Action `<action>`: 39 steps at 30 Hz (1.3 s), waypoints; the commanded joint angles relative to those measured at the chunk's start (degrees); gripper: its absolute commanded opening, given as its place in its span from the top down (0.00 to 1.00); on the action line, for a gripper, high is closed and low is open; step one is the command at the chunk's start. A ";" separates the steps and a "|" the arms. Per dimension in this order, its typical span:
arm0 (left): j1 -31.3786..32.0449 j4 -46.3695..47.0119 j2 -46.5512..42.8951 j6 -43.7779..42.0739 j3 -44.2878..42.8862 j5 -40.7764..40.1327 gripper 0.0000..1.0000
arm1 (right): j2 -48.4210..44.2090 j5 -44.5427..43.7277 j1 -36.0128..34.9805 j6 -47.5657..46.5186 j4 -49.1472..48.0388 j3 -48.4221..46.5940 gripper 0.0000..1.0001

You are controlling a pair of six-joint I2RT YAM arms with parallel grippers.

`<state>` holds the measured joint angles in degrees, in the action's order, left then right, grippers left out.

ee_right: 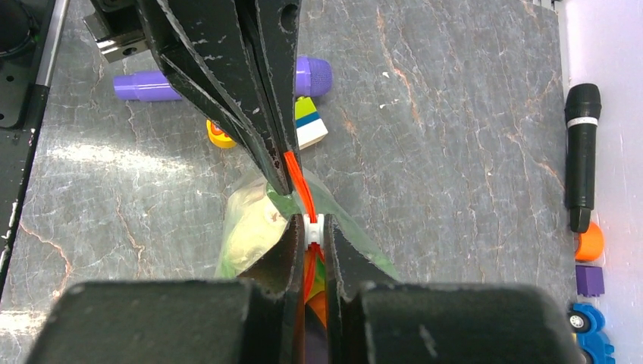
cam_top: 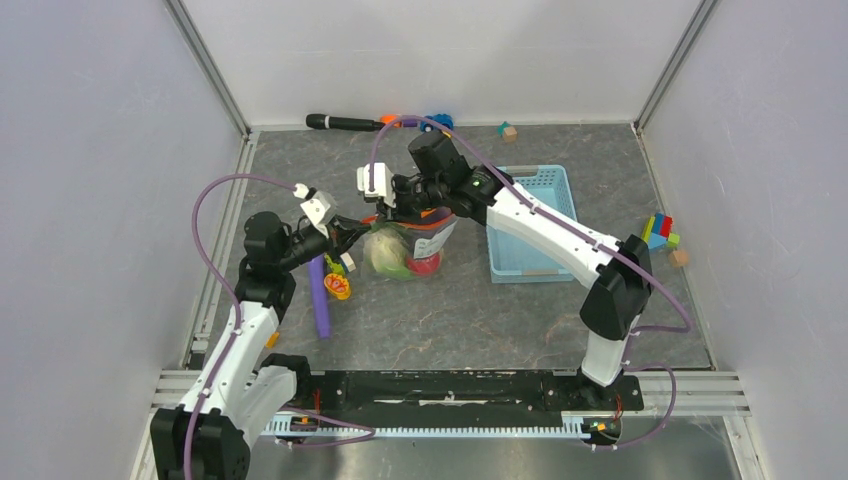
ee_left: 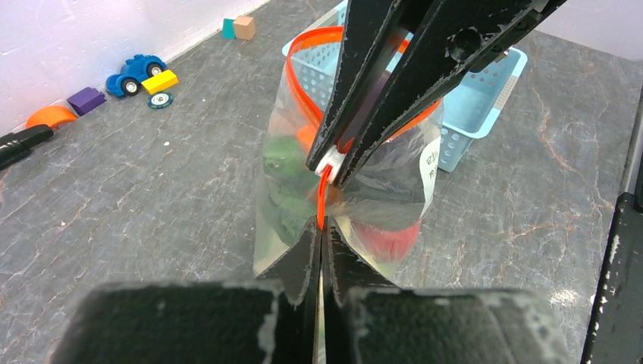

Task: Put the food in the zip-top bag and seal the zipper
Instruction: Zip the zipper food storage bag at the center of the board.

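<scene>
- At the middle of the bench (cam_top: 480, 310), the zip-top bag (ee_left: 387, 189) is standing with the food (ee_left: 282, 155) inside.
- My left gripper (ee_left: 321, 231) is pinching the zipper (ee_left: 297, 83) end; my right gripper (ee_right: 312, 227) is clamping its white slider (ee_left: 327, 161) just beside.
- The unsealed length is running toward the right edge.

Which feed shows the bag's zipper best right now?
Left wrist: the zipper shows from its open loop down past the white slider. Right wrist shows only a short stretch by the slider; top view, just an orange-red sliver.
</scene>
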<state>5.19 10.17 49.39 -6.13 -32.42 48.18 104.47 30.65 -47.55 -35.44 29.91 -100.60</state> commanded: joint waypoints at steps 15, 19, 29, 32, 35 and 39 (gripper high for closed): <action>-0.36 -2.08 -2.08 -1.96 -0.40 -3.86 0.98 | -5.14 -7.14 5.95 -0.40 1.77 2.65 1.00; -0.31 -2.09 -2.05 -1.73 -0.29 -4.24 0.98 | -5.63 -6.55 6.94 -0.50 1.73 3.30 1.00; -0.36 -1.58 -1.84 -0.50 -0.21 -5.11 0.98 | -6.60 -7.41 8.07 -0.65 1.73 4.69 1.00; -0.36 -1.40 -1.86 -0.22 -0.24 -5.29 0.98 | -6.85 -7.90 8.17 -0.72 1.73 4.89 1.00; -0.36 -1.21 -1.84 0.11 -0.07 -5.64 0.98 | -7.28 -8.45 8.35 -0.69 1.75 5.17 1.00; -0.30 -1.03 -1.76 0.50 -0.05 -5.98 0.98 | -7.80 -9.19 8.49 -0.71 1.72 5.69 1.00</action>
<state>5.61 9.08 48.62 -6.09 -32.42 44.45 100.64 28.36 -41.87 -35.24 31.83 -95.31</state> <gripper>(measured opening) 0.026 0.111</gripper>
